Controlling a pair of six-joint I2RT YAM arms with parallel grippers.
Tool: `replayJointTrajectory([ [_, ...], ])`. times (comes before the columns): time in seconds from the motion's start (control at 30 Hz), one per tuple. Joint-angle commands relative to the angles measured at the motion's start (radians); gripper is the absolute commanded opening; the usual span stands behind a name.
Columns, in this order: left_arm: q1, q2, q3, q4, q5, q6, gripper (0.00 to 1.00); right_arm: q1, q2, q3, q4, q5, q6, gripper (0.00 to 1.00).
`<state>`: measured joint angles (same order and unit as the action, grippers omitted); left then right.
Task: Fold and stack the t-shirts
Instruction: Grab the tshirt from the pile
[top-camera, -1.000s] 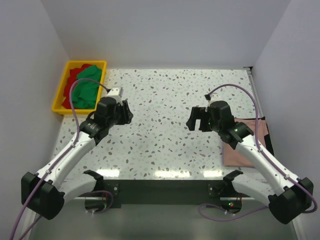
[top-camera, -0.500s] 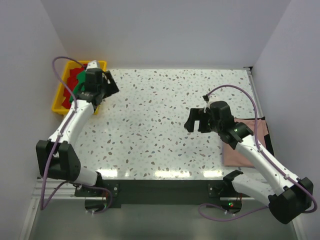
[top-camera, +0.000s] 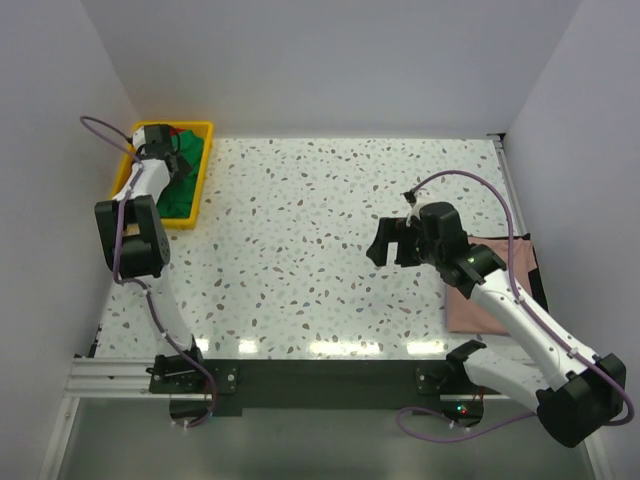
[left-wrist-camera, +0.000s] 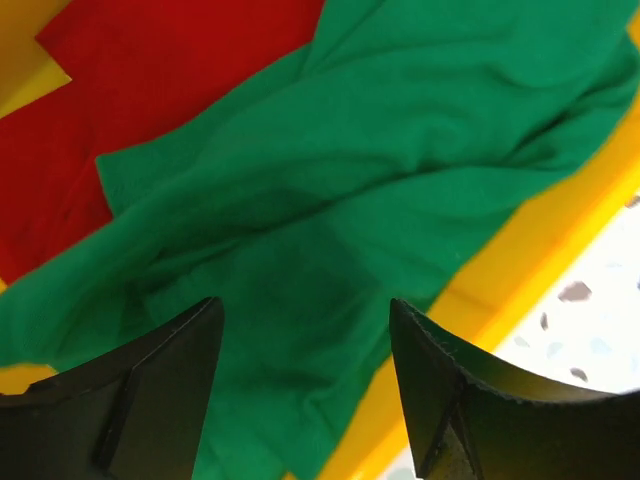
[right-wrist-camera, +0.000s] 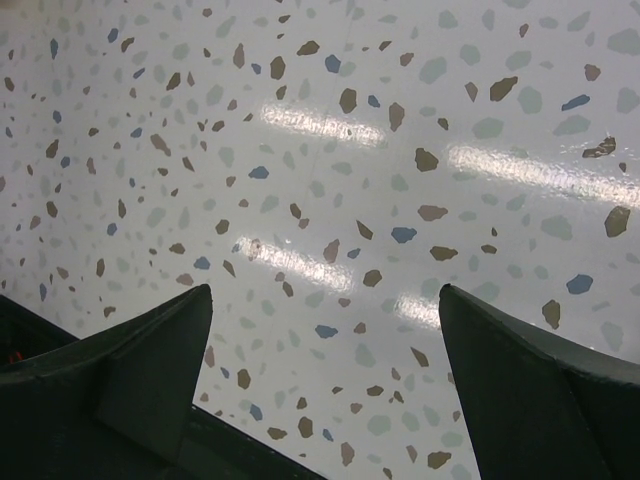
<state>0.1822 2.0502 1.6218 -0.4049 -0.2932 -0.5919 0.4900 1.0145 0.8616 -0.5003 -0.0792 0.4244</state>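
Speckled table (top-camera: 320, 200): yellow tray (left-wrist-camera: 520, 250) holds green shirt (left-wrist-camera: 330, 170) (over red cloth (left-wrist-camera: 150, 90)).

Crumpled green t-shirt (left-wrist-camera: 330, 200) lies over red t-shirts (left-wrist-camera: 150, 100); pink t-shirt (top-camera: 468, 312) lies flat far right.

Both the left arm (top-camera: 140, 185) and the right arm (top-camera: 520, 320) are built of white tubular links joined by chunky black joint housings. A thin purple cable (top-camera: 468, 176) loops out just behind the right gripper (top-camera: 386, 242) and runs along that arm. A second cable (top-camera: 97, 124) of the same colour arcs behind the left gripper (top-camera: 168, 158). Each gripper is matte black, and its fingers (left-wrist-camera: 150, 390) are broad wedges tapering to blunt tips. A small green light (top-camera: 466, 262) glows just behind the right gripper.
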Motion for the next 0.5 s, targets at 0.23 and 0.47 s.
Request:
replayJointTrajectory([
  [0.23,0.045,0.157,0.187,-0.035,-0.020,-0.002,0.49,-0.001,0.010,-0.001,0.028,-0.037,-0.019,0.99],
  [0.47,0.046,0.064,0.174,-0.015,0.034,0.009,0.07,-0.002,0.013,0.002,0.029,-0.039,-0.018,0.99],
])
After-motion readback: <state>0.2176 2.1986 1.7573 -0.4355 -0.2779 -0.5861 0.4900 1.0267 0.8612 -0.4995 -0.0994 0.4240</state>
